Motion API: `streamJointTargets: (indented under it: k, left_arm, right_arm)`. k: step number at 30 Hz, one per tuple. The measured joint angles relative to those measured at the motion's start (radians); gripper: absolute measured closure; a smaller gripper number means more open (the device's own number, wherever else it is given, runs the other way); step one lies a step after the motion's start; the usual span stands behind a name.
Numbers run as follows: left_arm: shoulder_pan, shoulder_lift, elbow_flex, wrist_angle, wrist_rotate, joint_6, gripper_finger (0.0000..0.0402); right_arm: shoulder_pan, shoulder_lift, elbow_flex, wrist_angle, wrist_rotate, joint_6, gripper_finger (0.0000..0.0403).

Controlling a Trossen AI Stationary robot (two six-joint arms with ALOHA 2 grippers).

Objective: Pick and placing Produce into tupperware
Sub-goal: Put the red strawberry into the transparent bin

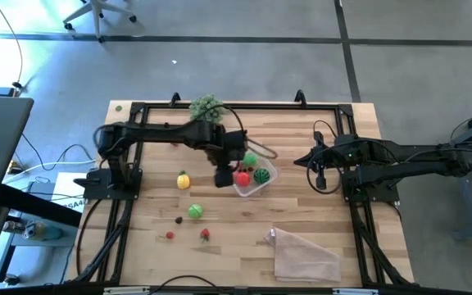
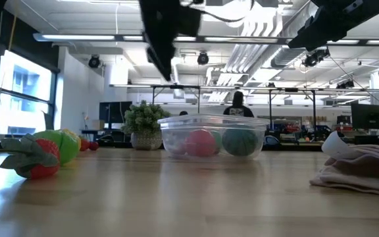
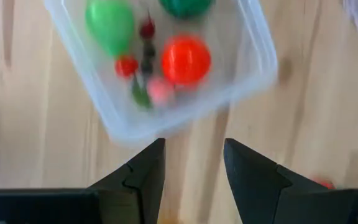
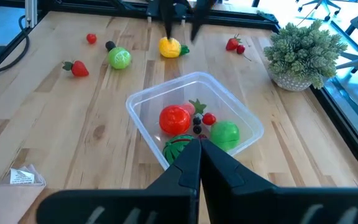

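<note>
The clear tupperware point(image 1: 256, 182) stands mid-table on its flat bottom. It holds a red ball point(image 3: 186, 59), a green fruit point(image 3: 109, 25), a striped green melon ball point(image 4: 178, 148) and small berries. Loose produce lies on the wood to its left: a yellow piece point(image 1: 183, 180), a green ball point(image 1: 195, 211), a strawberry point(image 1: 205, 235) and berries. My left gripper point(image 3: 193, 146) hangs open above the table just left of the tub, pointing down, with nothing between its fingers. My right gripper point(image 4: 199, 144) is shut and waits raised at the table's right side, aimed at the tub.
A potted leafy clump point(image 1: 206, 107) stands at the far edge. A folded pinkish-beige cloth point(image 1: 303, 256) lies near the front right. Two red berries point(image 4: 234, 43) lie near the plant. Bare wood stretches along the front edge and on the left.
</note>
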Motion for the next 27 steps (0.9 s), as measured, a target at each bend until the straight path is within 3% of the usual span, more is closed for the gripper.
streamJointTargets:
  k: [10, 15, 21, 27]
  left_arm:
    - [-0.029, -0.186, -0.002, -0.152, -0.162, -0.170, 0.0247]
    - [0.018, -0.298, -0.039, -0.165, -0.257, -0.248, 0.0247]
    - [0.135, -0.473, -0.265, -0.035, -0.291, -0.366, 0.0247]
    - [0.288, -0.618, -0.553, 0.042, -0.329, -0.691, 0.0247]
  right_arm:
    - [0.000, 0.000, 0.000, -0.008, 0.000, 0.000, 0.0402]
    - [0.000, 0.000, 0.000, -0.010, 0.000, 0.000, 0.0402]
    - [0.000, 0.000, 0.000, -0.010, 0.000, 0.000, 0.0402]
    - [0.000, 0.000, 0.000, -0.010, 0.000, 0.000, 0.0402]
